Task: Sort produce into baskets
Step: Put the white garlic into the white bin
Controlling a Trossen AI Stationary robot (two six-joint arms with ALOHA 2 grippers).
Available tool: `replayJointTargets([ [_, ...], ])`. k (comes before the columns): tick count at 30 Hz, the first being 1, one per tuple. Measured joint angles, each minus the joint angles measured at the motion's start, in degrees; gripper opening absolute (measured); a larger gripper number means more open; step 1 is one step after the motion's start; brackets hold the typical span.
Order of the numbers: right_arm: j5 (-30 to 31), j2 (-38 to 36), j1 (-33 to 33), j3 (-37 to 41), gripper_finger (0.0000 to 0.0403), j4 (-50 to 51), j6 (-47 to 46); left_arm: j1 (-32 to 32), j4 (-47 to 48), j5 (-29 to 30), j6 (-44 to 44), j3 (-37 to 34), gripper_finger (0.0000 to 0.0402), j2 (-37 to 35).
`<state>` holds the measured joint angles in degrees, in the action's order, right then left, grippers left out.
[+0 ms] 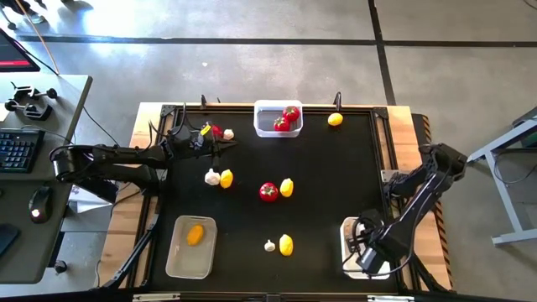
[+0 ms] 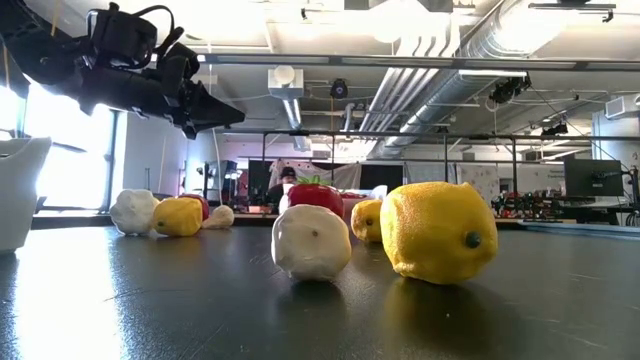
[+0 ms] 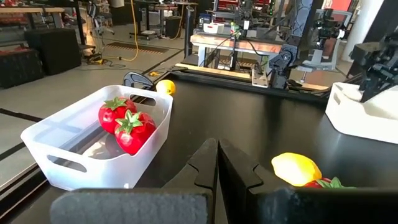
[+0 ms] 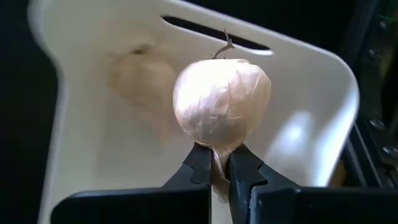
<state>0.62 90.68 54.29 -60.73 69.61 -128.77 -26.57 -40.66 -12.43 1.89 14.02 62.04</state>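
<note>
My right gripper (image 1: 367, 256) points down over the white basket (image 1: 348, 228) at the near right and is shut on a garlic bulb (image 4: 221, 99). My left gripper (image 1: 228, 143) hovers shut and level at the far left, above a small lemon, tomato and garlic. The clear basket (image 1: 278, 127) at the far middle holds two tomatoes (image 3: 124, 121). The translucent basket (image 1: 191, 260) at the near left holds one lemon (image 1: 195, 235). Loose on the table lie a tomato (image 1: 268, 192), lemons (image 1: 287, 187) and garlic (image 1: 212, 177). My right gripper pinches the garlic bulb's narrow papery end (image 4: 217, 155) between its two fingertips, the end opposite the dry stem (image 4: 221, 48). The fingers come from above, pointing down. The bulb hangs below them, over the inside of the white basket (image 4: 311, 124).
A lemon (image 1: 335, 119) lies at the far edge right of the clear basket. A garlic (image 1: 269, 246) and a lemon (image 1: 286, 244) lie near the front middle. A blurred pale bulb-like shape (image 4: 140, 78) shows on the white basket's floor. Desks stand beyond the table's left edge.
</note>
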Motion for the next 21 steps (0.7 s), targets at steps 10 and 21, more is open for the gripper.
replayJointTargets([
  [10,-3.1,3.4,-1.0,0.0,0.0013,0.1,0.3,0.0,0.0,0.0,0.0,0.0,0.0,0.0],
  [21,-1.2,3.5,-3.3,0.1,0.006,-0.1,6.7,0.0,0.0,0.0,0.0,0.0,0.0,0.0],
])
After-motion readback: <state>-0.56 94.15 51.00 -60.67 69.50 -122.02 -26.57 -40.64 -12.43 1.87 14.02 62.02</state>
